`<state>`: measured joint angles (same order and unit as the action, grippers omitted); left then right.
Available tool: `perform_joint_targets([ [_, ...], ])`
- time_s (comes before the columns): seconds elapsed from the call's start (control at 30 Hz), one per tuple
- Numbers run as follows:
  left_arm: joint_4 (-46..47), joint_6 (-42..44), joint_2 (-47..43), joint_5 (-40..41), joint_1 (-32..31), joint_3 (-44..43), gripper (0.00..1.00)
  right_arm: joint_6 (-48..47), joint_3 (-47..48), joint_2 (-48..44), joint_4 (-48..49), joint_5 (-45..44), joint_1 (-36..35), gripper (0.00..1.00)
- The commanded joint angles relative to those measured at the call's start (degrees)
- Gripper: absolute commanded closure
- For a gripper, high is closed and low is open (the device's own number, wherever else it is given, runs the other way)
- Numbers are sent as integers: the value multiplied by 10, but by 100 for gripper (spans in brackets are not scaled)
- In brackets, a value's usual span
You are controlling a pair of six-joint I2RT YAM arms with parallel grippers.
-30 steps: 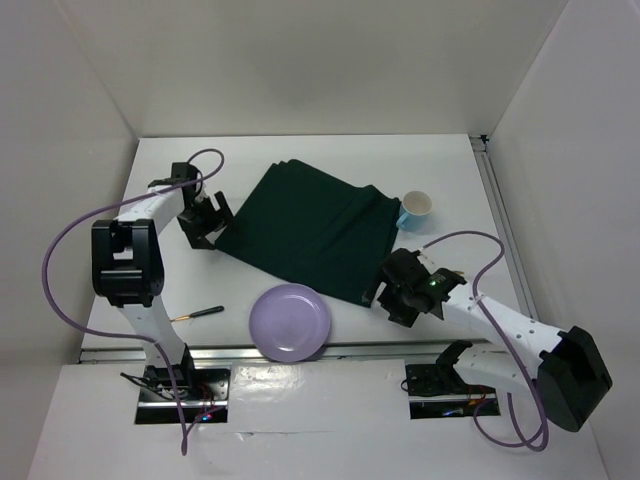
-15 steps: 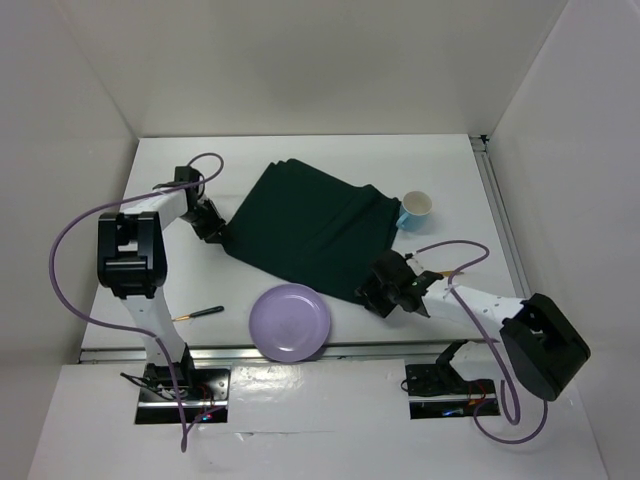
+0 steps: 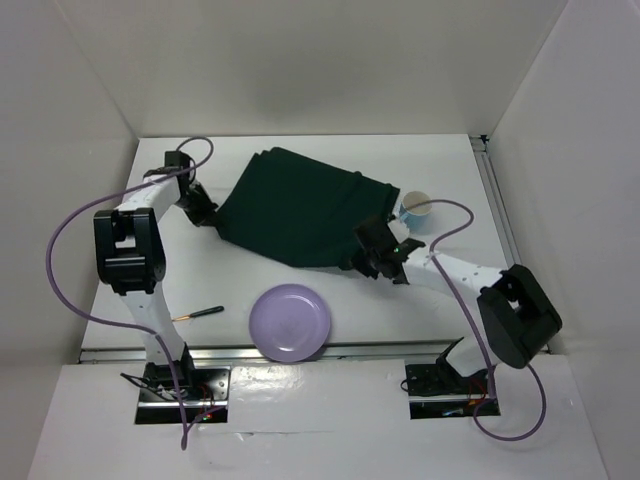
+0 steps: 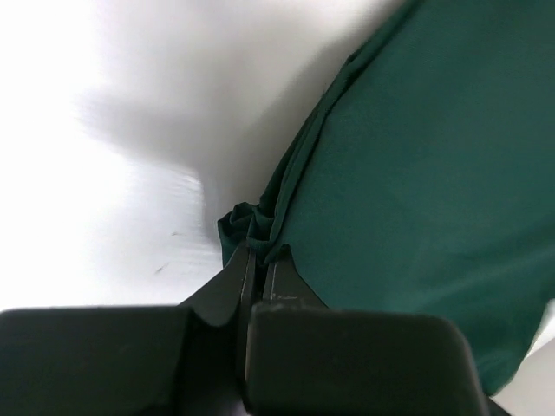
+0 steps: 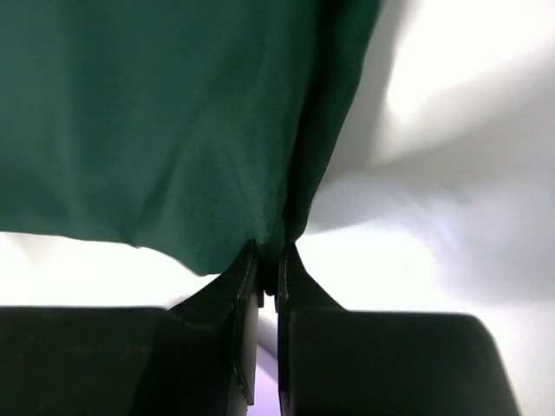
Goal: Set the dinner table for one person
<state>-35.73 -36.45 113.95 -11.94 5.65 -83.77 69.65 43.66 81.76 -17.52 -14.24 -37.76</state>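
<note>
dinner table (image 4: 130, 130) blurred, mat (image 4: 416, 173) cut off, tool (image 3: 208, 311) tiny

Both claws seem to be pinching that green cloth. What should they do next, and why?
Probably draw the two pinched corners apart and lay the green cloth flat. The left gripper and right gripper are each shut on a corner, and folds show near both, so it is not yet smooth on the dinner table.

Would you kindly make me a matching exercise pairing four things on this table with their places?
1 green cloth
2 purple plate
3 blue cup
4 dark-handled utensil

A near left, beside the left arm
B pinched by both jaws
C middle of the table's near edge
D right of the cloth

Pairs: 1-B, 2-C, 3-D, 4-A
</note>
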Motion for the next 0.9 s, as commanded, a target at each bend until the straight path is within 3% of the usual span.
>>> perform_joint_targets([
  [0.0,-39,-1,-63,27,31,-53,100,-130,110,46,59,-10,49,100],
  [0.17,-57,15,-97,22,50,-62,100,-200,258,156,56,22,101,100],
  [0.23,-66,20,-111,22,50,-48,100,-210,259,156,50,30,114,100],
  [0.4,-60,45,-162,21,50,57,100,-216,151,104,44,49,121,100],
  [0.43,-54,54,-162,11,50,69,91,-210,135,94,38,49,121,100],
  [0.47,-54,60,-167,10,44,89,75,-210,120,77,27,49,121,100],
  [0.5,-54,66,-162,10,38,89,44,-210,97,71,21,59,121,81],
  [0.53,-63,66,-157,19,38,89,31,-218,89,71,16,68,121,63],
  [0.57,-68,66,-150,29,38,84,21,-218,89,64,2,73,121,52],
  [0.67,-86,66,-132,40,33,39,15,-240,99,59,-20,68,107,34],
  [0.77,-97,66,-119,64,33,-13,15,-266,149,60,-43,41,91,33],
  [0.87,-110,60,-103,90,33,-57,22,-289,210,73,-60,11,79,35],
])
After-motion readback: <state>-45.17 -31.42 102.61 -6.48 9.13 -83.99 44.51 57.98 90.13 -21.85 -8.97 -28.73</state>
